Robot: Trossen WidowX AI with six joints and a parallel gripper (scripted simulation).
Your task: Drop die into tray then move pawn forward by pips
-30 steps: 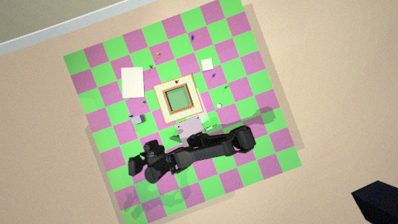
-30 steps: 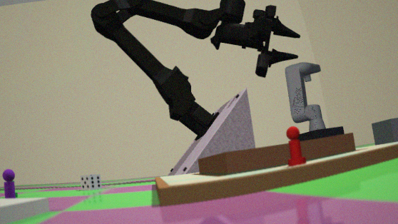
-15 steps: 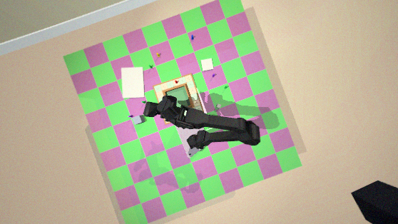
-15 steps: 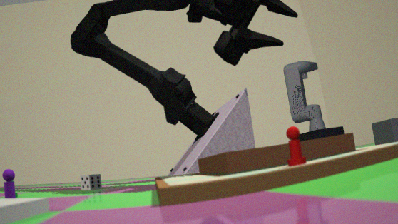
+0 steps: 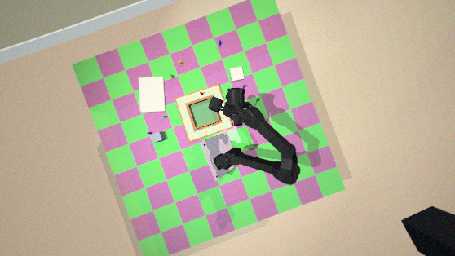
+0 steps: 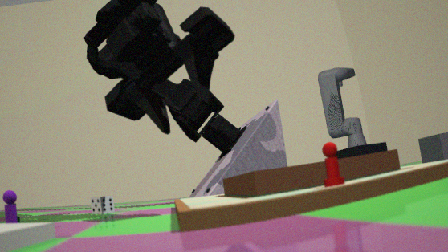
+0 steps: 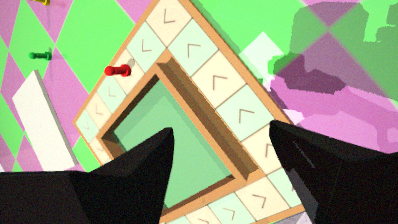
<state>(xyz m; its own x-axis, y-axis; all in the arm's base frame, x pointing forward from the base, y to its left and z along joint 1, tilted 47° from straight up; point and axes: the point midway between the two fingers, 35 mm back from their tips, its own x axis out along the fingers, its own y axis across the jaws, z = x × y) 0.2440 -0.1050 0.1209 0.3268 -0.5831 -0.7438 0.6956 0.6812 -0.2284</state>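
Note:
The white die stands on the checkered table beside the board, at the left in the exterior view. Its top face cannot be read, and in the top view the arm hides it. The board has its ring of arrow squares around the green-floored tray. The red pawn stands upright on a ring square. My gripper is open and empty, high above the board, with its fingers pointing down at a slant.
A purple pawn stands near a small white block. A large white block, a grey block, a yellow pawn and a blue pawn stand around the board. My sloped base adjoins it.

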